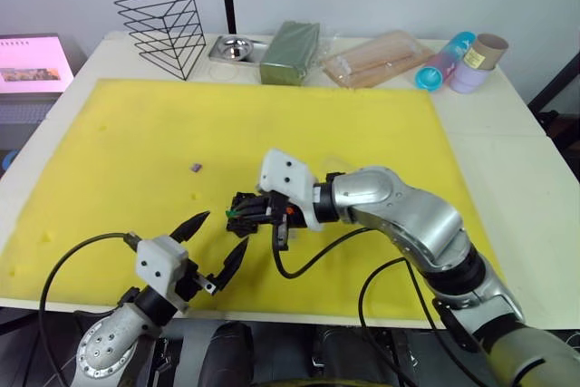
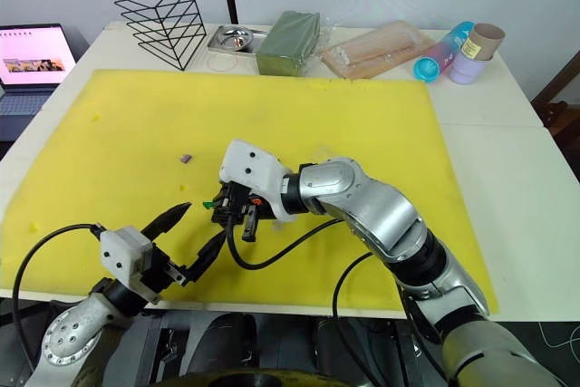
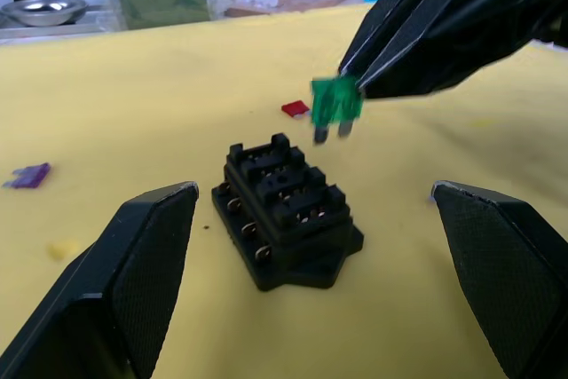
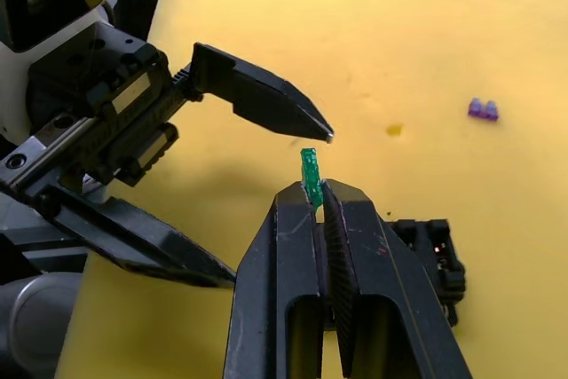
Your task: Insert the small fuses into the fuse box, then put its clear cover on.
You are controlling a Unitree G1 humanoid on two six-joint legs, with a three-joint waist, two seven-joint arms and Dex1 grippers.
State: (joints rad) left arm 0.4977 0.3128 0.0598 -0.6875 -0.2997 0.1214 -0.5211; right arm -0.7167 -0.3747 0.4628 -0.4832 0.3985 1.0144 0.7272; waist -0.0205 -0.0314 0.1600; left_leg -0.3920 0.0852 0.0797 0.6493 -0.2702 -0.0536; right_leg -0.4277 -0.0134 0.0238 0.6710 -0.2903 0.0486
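Note:
My right gripper (image 4: 319, 197) is shut on a green fuse (image 4: 310, 175), which stands upright between its tips. It holds the fuse just above and beside the black fuse box (image 3: 288, 215), which rests on the yellow mat (image 1: 362, 124). My left gripper (image 1: 222, 233) is open near the mat's front edge, its fingers short of the box without touching it. A purple fuse (image 1: 196, 168) lies on the mat farther back and to the left. A red fuse (image 3: 295, 109) lies just behind the box. The clear cover lies on the mat just behind my right gripper.
Along the table's back edge stand a black wire rack (image 1: 163, 29), a metal dish (image 1: 231, 47), a dark-green block (image 1: 290, 52), a clear packet of wooden sticks (image 1: 376, 59) and some cups (image 1: 462, 62). A laptop (image 1: 32, 65) sits at the far left.

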